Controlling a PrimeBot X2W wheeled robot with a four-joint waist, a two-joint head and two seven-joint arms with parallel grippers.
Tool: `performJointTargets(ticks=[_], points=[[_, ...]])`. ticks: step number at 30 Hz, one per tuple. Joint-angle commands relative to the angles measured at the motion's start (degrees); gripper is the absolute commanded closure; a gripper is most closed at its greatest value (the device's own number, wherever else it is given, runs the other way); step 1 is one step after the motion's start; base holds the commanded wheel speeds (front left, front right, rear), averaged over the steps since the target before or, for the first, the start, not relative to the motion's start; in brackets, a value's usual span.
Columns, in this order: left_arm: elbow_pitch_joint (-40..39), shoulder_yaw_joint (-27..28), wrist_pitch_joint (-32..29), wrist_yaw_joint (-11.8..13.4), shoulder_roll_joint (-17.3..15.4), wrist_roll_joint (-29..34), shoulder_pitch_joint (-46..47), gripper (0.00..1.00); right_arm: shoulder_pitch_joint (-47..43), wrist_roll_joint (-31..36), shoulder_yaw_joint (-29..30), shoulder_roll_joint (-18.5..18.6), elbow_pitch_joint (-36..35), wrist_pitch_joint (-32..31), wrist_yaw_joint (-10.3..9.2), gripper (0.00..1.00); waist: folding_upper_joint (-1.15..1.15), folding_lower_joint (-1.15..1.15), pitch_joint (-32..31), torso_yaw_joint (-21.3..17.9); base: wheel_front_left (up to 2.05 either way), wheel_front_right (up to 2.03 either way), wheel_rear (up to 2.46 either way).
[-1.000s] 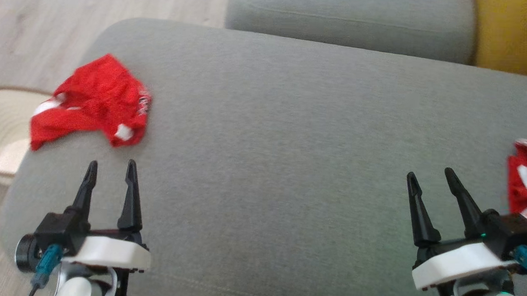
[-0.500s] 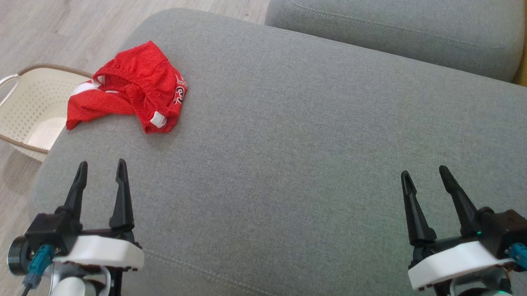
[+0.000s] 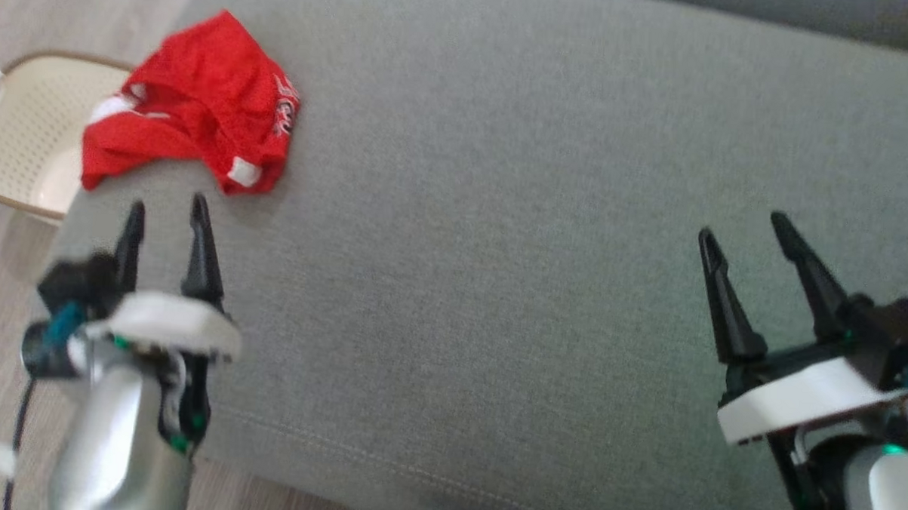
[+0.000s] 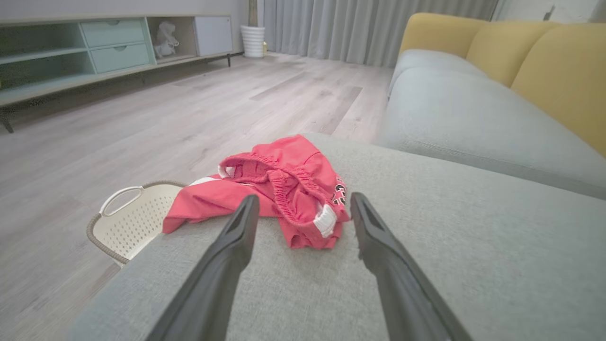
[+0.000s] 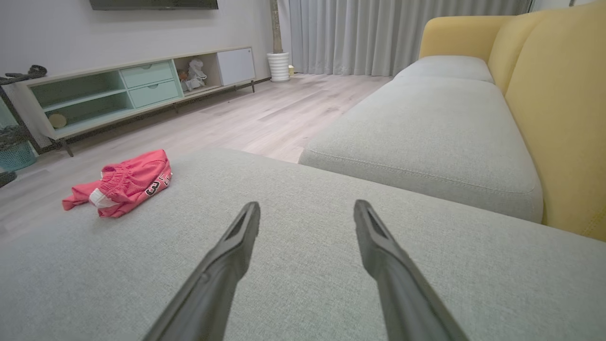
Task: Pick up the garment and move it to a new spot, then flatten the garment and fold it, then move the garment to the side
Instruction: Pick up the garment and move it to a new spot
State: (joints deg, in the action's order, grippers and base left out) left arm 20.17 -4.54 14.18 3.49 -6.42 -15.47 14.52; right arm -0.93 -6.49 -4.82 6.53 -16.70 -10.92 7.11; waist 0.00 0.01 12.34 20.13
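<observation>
none of the task's stages is complete, judged from how things lie. the red shorts [image 3: 191, 102] lie crumpled in a heap, waistband bunched and one leg trailing over the edge, at the left end of the grey seat cushion [image 3: 499, 249]. they are not lifted, not flattened and not folded. a cream laundry basket [image 3: 20, 142] stands on the wood floor [image 4: 142, 118] just beside that end of the cushion, below the trailing leg.

the left gripper [image 3: 166, 202] hovers near the shorts with its fingers apart and nothing between them. in the left wrist view the heap sits just beyond the two fingertips, roughly centred in the gap, and we see no contact. the right gripper [image 3: 741, 225] is well apart from the shorts, over bare cushion, with its fingers likewise apart and empty.

we judge the step in hand to be the approach for the first pick. remaining work: close on the shorts, carry them to a new spot on the cushion, spread them flat, fold them, and move them aside. most of the cushion between the grippers is bare and should suit the spreading.
</observation>
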Motion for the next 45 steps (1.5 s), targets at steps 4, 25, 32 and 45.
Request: performJointTargets(ticks=[4, 25, 32, 45], points=[[9.0, 3.8, 0.2, -1.2, -2.4, -1.6, 9.9, 0.00, 3.9, 0.2, -1.6, 2.1, -3.6, -1.6, 0.37, 0.00, 0.00, -0.01, 7.4, -1.9, 0.00, 0.00, 0.00], [46.9, 6.3, 0.1, -7.6, -9.2, -6.3, 36.6, 1.00, 11.7, -0.4, -2.2, 4.0, -4.3, -0.7, 0.37, 0.00, 0.00, -0.01, 17.3, -7.3, 0.00, 0.00, 0.00], [34.7, 9.2, 0.8, -5.8, -11.0, -4.9, 31.8, 1.00, 12.4, -0.6, -1.0, 2.8, -1.5, 2.4, 0.37, 0.00, 0.00, -0.01, 11.6, -8.0, 0.00, 0.00, 0.00], [-0.8, 11.6, 0.8, -2.2, -6.6, 2.1, 5.2, 1.00, 7.0, -2.0, 1.9, -0.4, 3.7, 6.9, 0.37, 0.00, 0.00, -0.01, -1.7, -11.8, 0.00, 0.00, 0.00]])
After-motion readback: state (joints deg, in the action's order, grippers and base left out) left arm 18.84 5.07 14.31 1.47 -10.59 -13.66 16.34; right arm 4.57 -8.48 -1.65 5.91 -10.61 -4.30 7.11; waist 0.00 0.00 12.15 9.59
